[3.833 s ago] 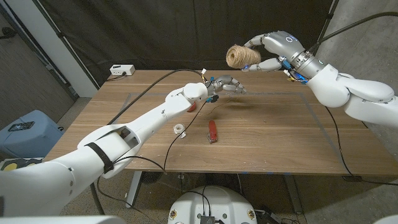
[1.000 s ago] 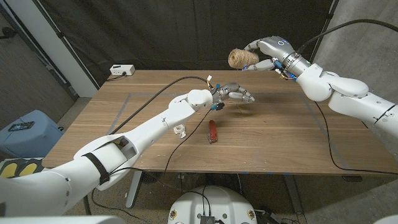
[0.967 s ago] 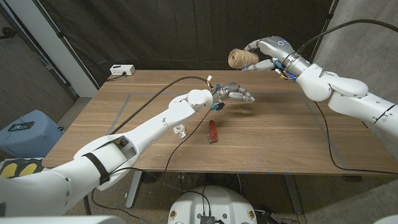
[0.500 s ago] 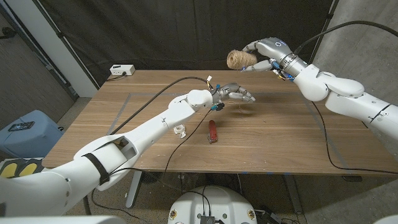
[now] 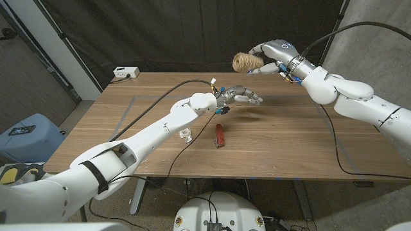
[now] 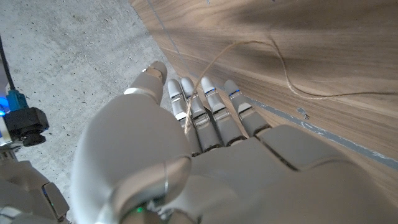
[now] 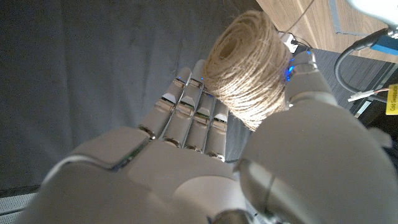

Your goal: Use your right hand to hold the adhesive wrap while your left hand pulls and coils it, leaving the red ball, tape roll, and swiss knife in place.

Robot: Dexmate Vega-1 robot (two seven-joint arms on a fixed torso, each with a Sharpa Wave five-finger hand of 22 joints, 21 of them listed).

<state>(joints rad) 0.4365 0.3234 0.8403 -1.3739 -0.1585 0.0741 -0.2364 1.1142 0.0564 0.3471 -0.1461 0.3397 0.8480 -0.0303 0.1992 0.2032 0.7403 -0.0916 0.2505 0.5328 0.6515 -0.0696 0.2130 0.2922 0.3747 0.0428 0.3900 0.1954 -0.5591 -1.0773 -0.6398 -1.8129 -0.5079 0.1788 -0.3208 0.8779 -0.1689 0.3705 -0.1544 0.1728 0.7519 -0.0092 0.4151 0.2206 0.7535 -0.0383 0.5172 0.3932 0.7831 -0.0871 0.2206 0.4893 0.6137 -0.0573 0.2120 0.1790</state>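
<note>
Right hand (image 5: 273,54) grips twine spool (image 5: 244,62) above table (image 5: 289,141); left hand (image 5: 241,96) w/ twine strand (image 6: 214,68) across fingers, grasp can't tell.

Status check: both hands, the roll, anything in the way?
Right hand grips twine roll aloft. Left hand has the strand across its fingers. Swiss knife, tape roll untouched below.

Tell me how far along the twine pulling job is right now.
Done: the right hand holds the twine spool up above the table's far edge. In hand: a strand runs across the left hand's fingers, pulled out over the wood. Left: no coil is visible yet. The swiss knife and tape roll lie on the table.
</note>
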